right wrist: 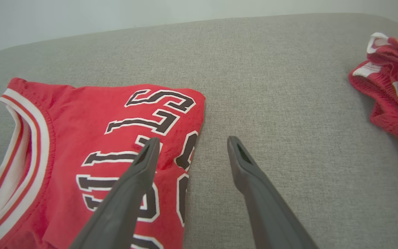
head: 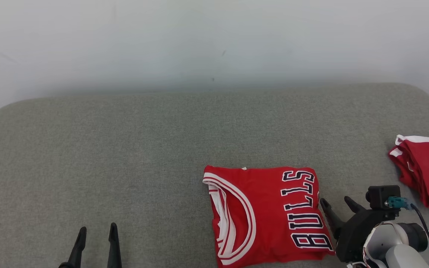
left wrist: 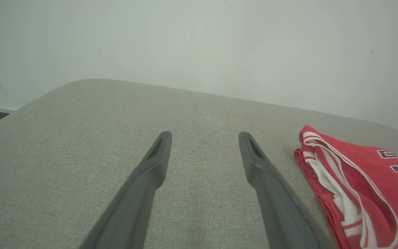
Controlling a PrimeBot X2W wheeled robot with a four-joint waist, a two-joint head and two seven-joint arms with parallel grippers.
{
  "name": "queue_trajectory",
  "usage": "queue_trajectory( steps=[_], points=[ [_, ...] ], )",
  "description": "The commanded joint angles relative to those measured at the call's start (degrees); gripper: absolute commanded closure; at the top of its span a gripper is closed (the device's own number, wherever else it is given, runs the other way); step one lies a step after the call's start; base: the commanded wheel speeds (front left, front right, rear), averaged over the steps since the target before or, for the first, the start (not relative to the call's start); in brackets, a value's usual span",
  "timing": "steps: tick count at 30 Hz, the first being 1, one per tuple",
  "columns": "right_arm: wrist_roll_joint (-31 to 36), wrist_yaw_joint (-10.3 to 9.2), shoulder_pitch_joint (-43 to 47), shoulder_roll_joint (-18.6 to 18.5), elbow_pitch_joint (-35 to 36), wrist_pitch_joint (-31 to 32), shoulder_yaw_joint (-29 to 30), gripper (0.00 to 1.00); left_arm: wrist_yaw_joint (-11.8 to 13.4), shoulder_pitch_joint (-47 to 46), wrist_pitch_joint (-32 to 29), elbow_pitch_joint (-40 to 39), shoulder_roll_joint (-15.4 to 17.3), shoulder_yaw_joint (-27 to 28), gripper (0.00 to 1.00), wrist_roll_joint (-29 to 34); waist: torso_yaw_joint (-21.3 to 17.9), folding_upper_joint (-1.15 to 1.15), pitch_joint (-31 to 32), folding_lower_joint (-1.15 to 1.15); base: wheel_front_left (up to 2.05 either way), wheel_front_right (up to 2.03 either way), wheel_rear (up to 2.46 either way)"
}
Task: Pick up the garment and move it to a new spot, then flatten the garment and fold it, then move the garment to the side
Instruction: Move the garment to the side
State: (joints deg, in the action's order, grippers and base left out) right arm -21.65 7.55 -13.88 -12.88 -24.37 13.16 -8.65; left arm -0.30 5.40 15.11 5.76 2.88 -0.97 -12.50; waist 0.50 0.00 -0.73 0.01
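The folded red jersey (head: 266, 216) lies flat on the grey upholstered surface (head: 125, 149), toward my right and near the front edge. Its white-and-red striped neckline curves along its left side, and the dark letters "BULLS" run up its right side. My right gripper (head: 336, 201) sits just beside the jersey's right edge, its two fingers spread apart with nothing between them. In the right wrist view, one finger crosses over the lettering at the jersey's edge while the other is over bare grey fabric; I cannot tell whether either tip touches the cloth. My left gripper (head: 98, 227) is at the lower left, well apart from the jersey, fingers likewise parted and holding nothing, over bare upholstery. At the far right edge of the surface lies a second red garment (head: 423, 167) with white trim, loosely bunched, apart from the jersey. Behind the surface rises a plain pale wall (head: 199, 37).
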Motion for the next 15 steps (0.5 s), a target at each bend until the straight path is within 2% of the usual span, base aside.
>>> queue_trajectory(
  steps=[1, 15],
  points=[
    [-0.05, -0.15, -0.51, 0.11, -0.67, 1.21, 0.09, 0.00, 0.18, -0.66, 0.02, -0.10, 0.03, -0.06, 0.00, -0.02, 0.68, 0.00, -0.78, -0.01, 0.00, 0.00, 0.00],
    [-0.31, -0.15, -3.58, 2.25, -8.55, 6.52, 0.06, 0.00, -0.36, -3.07, 0.02, 0.14, 0.02, -1.31, 0.00, 0.14, 3.17, 0.00, -4.94, -0.01, 0.00, 0.00, 0.00]
  ],
)
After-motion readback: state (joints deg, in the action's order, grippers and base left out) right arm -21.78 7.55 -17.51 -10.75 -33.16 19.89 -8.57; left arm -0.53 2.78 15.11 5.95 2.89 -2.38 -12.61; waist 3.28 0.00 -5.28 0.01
